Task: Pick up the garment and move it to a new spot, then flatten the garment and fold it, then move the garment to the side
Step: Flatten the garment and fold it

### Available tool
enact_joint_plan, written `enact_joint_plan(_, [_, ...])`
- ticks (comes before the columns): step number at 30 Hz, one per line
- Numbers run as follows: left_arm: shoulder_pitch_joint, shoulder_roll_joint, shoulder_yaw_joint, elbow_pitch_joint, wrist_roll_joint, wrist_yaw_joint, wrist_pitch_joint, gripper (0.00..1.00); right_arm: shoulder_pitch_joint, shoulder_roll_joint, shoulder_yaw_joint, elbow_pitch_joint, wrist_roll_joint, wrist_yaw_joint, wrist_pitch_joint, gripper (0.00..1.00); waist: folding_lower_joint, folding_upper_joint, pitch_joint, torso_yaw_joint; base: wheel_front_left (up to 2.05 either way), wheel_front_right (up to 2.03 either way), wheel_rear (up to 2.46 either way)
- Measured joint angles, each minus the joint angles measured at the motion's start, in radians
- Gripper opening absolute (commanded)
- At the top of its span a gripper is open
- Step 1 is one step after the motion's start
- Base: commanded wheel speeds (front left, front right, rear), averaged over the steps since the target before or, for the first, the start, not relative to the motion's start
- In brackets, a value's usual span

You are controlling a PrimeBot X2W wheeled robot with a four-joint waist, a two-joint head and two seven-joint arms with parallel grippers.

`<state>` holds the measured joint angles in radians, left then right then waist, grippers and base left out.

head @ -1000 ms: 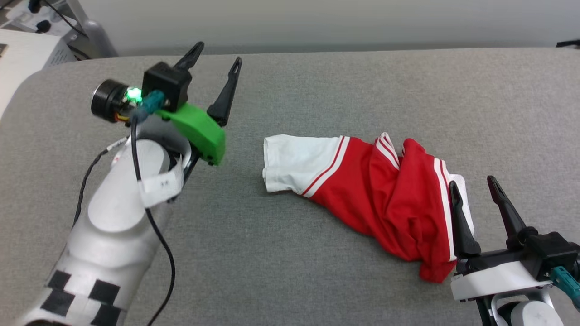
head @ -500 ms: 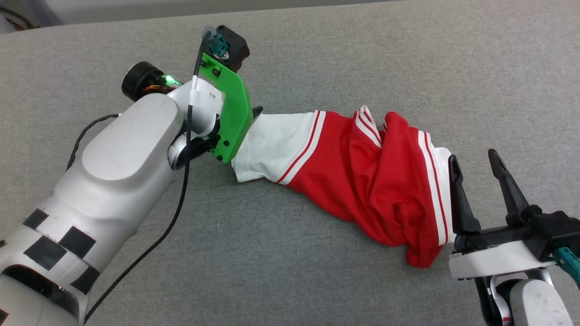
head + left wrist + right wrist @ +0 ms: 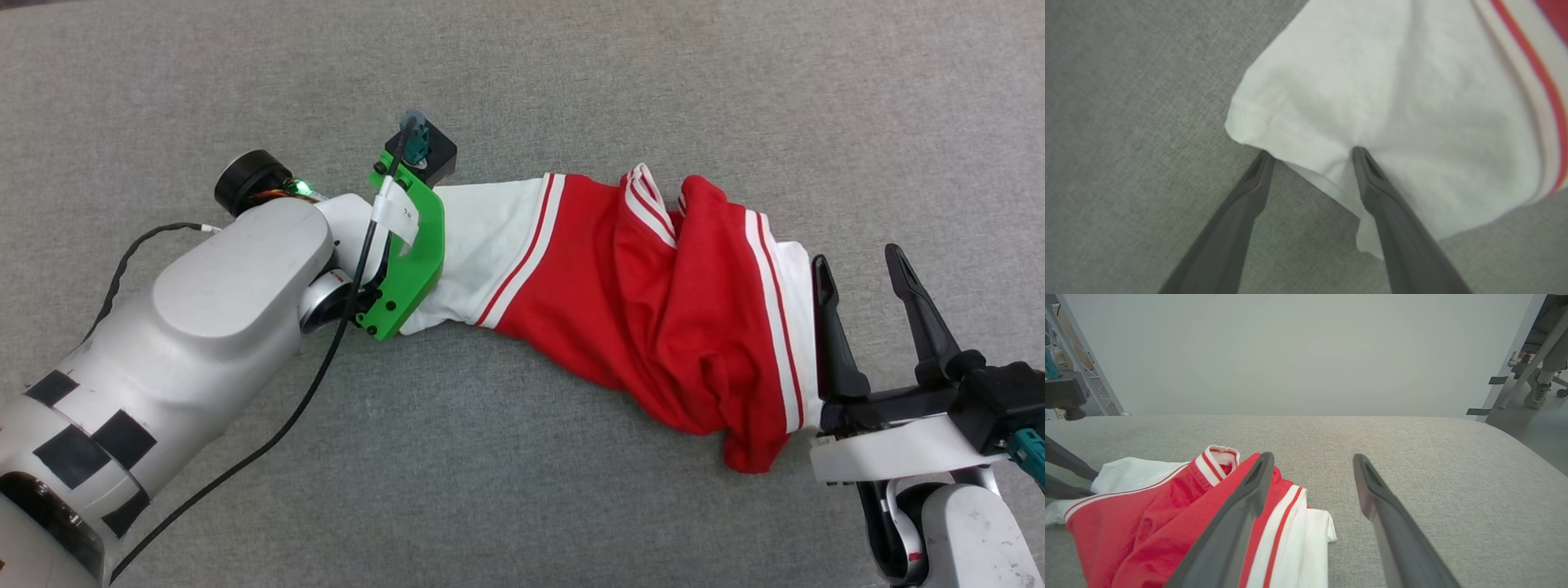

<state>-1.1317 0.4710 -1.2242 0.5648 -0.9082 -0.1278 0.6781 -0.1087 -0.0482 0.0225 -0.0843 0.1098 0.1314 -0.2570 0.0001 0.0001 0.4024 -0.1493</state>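
Head view: garment [image 3: 653,302] bunched, red with white sleeves

In head view the green mount [image 3: 412,245] covers the fingers of the left gripper [image 3: 1311,151]. We see the garment [image 3: 1392,102] cut off by the left wrist view's top and right edges, slightly blurred.
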Motion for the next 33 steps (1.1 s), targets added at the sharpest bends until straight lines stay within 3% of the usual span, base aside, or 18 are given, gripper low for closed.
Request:
enact_joint_plan(2, [-0.002, 0.001, -0.003, -0.002, -0.007, 0.0, 0.0, 1.0, -0.004, 0.0, 0.0, -0.001, 0.001, 0.0, 0.0, 1.0, 0.0, 0.0, 0.008, -0.001, 0.0, 0.0, 0.0])
enact_joint_plan(3, [-0.004, 0.002, -0.003, -0.004, -0.011, 0.0, -0.002, 0.72, -0.007, 0.0, 0.0, -0.001, 0.001, 0.0, 0.0, 1.0, 0.0, 0.0, 0.012, -0.002, 0.0, 0.0, 0.0])
enact_joint_plan(4, [-0.006, 0.002, -0.004, -0.005, -0.019, 0.0, -0.018, 0.0, -0.009, 0.0, -0.001, -0.001, 0.001, 0.0, 0.0, 1.0, 0.0, 0.0, 0.015, -0.001, 0.0, 0.0, 0.0])
enact_joint_plan(16, [0.0, 0.019, -0.027, -0.051, -0.014, 0.0, -0.346, 0.0, -0.005, 0.0, -0.017, 0.014, 0.001, 0.0, 0.0, 1.0, 0.0, 0.0, -0.043, 0.047, 0.0, 0.0, 0.0])
enact_joint_plan(20, [0.012, 0.091, 0.02, -0.065, -0.032, 0.002, -0.421, 0.0, 0.014, 0.0, -0.02, 0.017, 0.0, 0.0, 0.0, 1.0, 0.0, 0.0, -0.074, 0.077, 0.0, 0.0, 0.0])
enact_joint_plan(27, [0.108, 0.23, 0.079, -0.056, -0.101, 0.046, -0.48, 0.0, 0.029, 0.0, -0.025, 0.017, -0.003, 0.0, 0.0, 1.0, 0.0, 0.0, -0.115, 0.123, 0.0, 0.0, 0.0])
enact_joint_plan(33, [0.22, 0.29, 0.101, 0.021, -0.173, 0.08, -0.504, 0.0, 0.03, 0.0, -0.026, 0.02, -0.006, 0.0, 0.0, 1.0, -0.0001, 0.0, -0.127, 0.13, 0.0, 0.0, 0.0])
